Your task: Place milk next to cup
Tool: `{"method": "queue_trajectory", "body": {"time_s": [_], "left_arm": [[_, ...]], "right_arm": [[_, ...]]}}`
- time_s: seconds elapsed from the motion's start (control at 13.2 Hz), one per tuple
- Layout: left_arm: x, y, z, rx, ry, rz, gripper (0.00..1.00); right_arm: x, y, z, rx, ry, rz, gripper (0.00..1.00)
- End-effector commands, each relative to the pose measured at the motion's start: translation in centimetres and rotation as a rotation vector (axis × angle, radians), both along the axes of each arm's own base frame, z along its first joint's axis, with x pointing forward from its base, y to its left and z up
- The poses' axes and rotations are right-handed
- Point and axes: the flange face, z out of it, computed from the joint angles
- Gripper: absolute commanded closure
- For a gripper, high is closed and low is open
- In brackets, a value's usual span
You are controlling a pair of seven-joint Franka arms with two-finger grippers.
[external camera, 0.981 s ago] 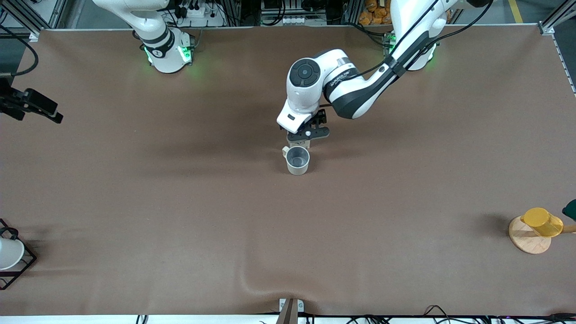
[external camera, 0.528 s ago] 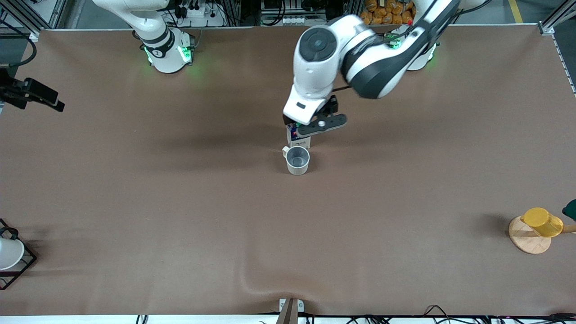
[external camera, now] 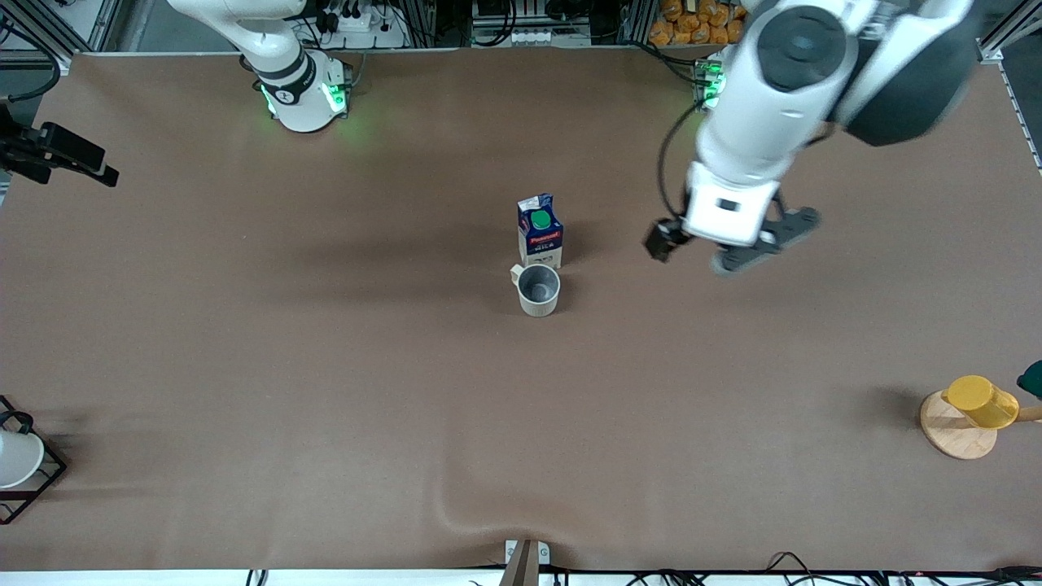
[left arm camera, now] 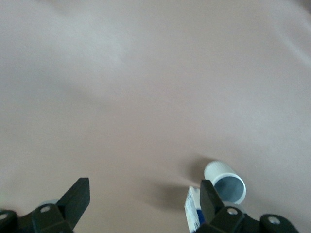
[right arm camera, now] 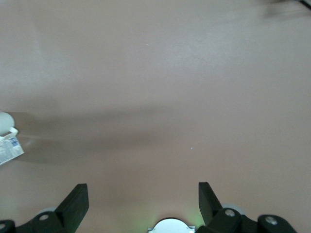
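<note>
Dark blue at the top, with a green round cap and a red label band, the one milk carton stands upright near the middle of the brown table. Nothing holds it. Just beside it, nearer to the front camera, stands the one beige-grey cup, upright, its grey inside showing and its small handle turned toward the right arm's end of the table. Whether carton and cup touch cannot be told; they are very close. In the left wrist view both show together, the carton partly hidden by one finger and the cup next to it.

There are two arms. The left gripper hangs in the air over bare table, off toward the left arm's end from the carton and well apart from it. Its two fingers are spread wide with nothing between them. The right gripper shows at the left edge of the front view and in its own wrist view, fingers likewise spread wide and empty, over bare table; that arm waits near its base.

Toward the left arm's end, near the table edge, one yellow cup hangs on one wooden mug stand with a round base. At the right arm's end one white cup sits in one black wire rack.
</note>
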Motion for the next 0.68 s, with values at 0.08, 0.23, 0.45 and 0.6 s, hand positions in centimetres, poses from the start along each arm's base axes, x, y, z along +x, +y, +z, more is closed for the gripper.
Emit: {"method": "queue_trajectory", "body": {"time_s": [0.08, 0.23, 0.45, 0.6], "left_arm": [[-1.2, 3.1, 1.7, 0.083, 0.020, -0.001, 0.00], [-1.8, 5.2, 2.2, 0.141, 0.043, 0.006, 0.00], [-1.5, 9.9, 3.9, 0.141, 0.084, -0.152, 0.00], [-2.0, 13.3, 5.4, 0.063, 0.112, -0.234, 0.00]], "right_arm": [[0.2, 0.4, 0.4, -0.053, -0.017, 0.041, 0.00], [0.2, 0.3, 0.6, -0.053, -0.021, 0.041, 0.00], [0.1, 0.3, 0.7, -0.051, -0.027, 0.056, 0.00], [0.2, 0.4, 0.6, -0.043, -0.032, 0.068, 0.00]]}}
